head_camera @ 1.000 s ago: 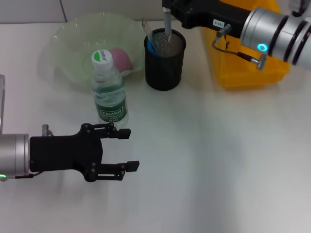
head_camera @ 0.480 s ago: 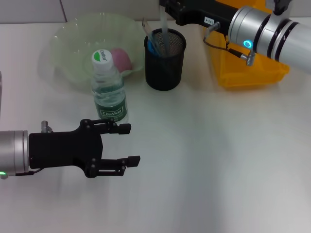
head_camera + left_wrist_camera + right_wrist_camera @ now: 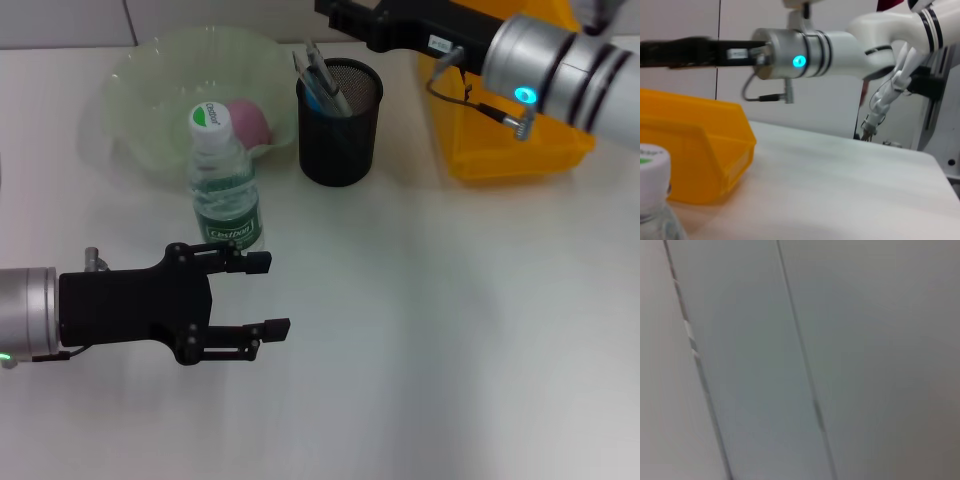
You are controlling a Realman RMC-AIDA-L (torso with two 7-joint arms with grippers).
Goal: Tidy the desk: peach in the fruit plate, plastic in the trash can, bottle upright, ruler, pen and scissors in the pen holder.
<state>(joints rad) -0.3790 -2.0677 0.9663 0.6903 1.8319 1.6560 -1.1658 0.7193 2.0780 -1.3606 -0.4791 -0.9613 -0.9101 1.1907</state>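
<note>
A pale white desk point(image 3: 430, 330) carries everything. At its far left sits a translucent green fruit plate point(image 3: 130, 110). A capped water bottle point(image 3: 225, 190) with a green label stands upright just in front of the plate's near edge. To the right of the plate, close beside it, stands a black mesh pen holder point(image 3: 340, 125). Farther right, at the far right of the desk, rests a yellow bin point(image 3: 505, 145), which also shows in the left wrist view point(image 3: 690, 145).
</note>
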